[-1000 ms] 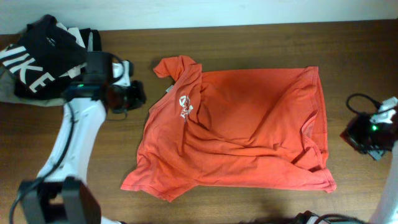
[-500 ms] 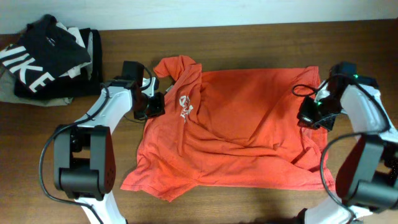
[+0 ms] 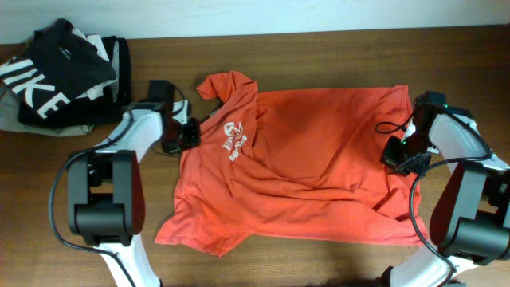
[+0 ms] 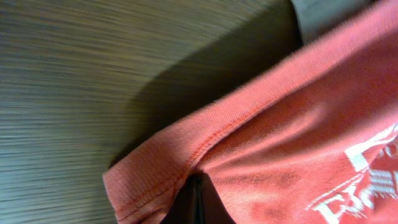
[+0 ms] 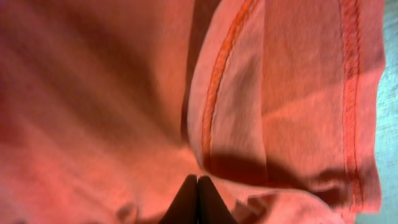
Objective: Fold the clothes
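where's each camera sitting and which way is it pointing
Overhead: fixed above the table, looking straight down on the T-shirt; the left arm and right arm show.
Left wrist: low at the shirt's logo-side edge, looking along the shut left fingers at a hem raised off the wood.
Right wrist: pressed close to the stitched hem; the right fingers are shut.
Shared: all three see the T-shirt; the overhead and left wrist views also show the table.

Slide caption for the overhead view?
Left gripper and right gripper shut their jaws on opposite edges of the crumpled red-orange T-shirt.
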Robot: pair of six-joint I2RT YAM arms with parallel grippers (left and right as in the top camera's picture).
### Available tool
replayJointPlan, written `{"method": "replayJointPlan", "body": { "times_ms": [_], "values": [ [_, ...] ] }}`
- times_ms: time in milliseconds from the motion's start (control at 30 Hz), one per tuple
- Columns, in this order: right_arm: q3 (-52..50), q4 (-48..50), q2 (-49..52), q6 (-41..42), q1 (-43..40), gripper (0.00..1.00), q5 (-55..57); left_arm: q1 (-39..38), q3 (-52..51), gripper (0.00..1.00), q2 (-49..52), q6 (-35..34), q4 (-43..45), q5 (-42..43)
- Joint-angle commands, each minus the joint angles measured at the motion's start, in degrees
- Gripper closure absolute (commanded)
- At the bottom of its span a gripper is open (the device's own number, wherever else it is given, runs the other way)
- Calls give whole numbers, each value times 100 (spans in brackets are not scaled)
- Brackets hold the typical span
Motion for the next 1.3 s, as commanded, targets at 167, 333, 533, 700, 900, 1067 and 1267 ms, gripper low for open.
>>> {"method": "replayJointPlan", "body": {
  "times_ms": [167,333,533,700,900,1067,1267],
  "values": [
    [-175,330,42,271,15,96,212,1303,-92,99,345,-114,-341,-1167],
    [-92,455,42,387,11,96,238,1731,-85,99,310,-225,-634,-1143],
    [844,-212,39,533,11,96,614,1799,-79,99,-514,-739,-962,-1561],
    [2061,-1058,39,391,28,96,413,1797,-79,96,-1893,-741,-938,-1718],
    [1963,-1034,144,-291,352,96,-990,1272,-90,95,-2214,-586,-699,-643],
    [1130,-1010,229,-284,868,96,-876,450,-116,96,-1764,-586,-809,-782],
    [92,-697,229,-216,1023,96,-896,315,-116,95,-953,-586,-807,-1034]
  ]
}}
